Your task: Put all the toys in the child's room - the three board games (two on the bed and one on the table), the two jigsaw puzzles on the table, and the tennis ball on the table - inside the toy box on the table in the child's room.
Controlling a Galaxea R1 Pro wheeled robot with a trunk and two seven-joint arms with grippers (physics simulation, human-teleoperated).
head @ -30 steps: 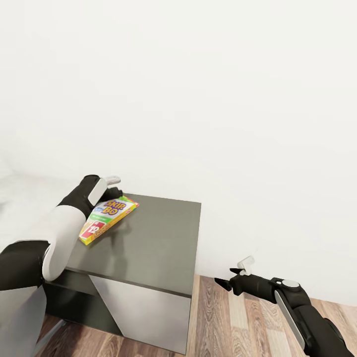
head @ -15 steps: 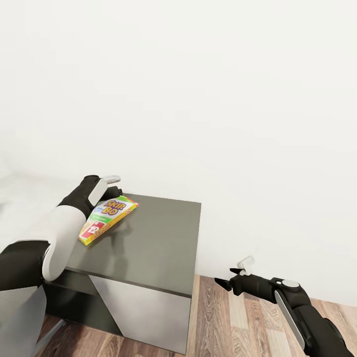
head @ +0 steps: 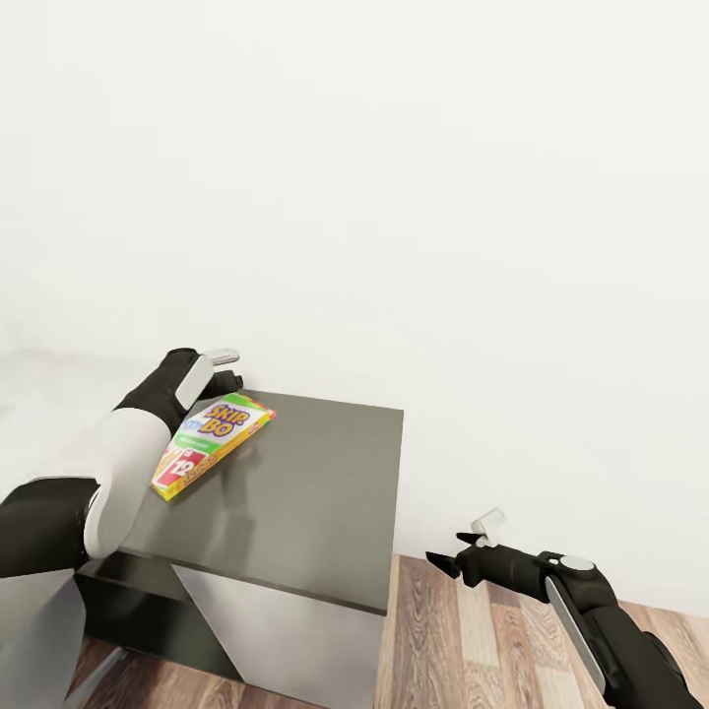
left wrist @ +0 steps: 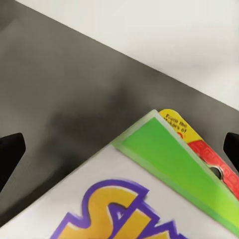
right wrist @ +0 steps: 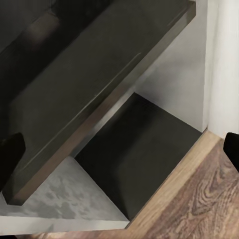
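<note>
Your left claw (left wrist: 119, 144) is spread wide, its dark fingertips (left wrist: 10, 154) showing at either side of the wrist view with the yellow-green board game (head: 212, 433) between them but untouched. That box is lying flat on the dark table (head: 315, 473), near its left far corner. If you close from here, you are risking a pinch across the flat face that pushes the box along the table or off the left edge. Your right claw (head: 458, 561) is hanging low over the wood floor (head: 463, 630), right of the table, seemingly parted. Your own left arm (head: 128, 443) is covering the box's left edge, so its overhang is hard to judge.
</note>
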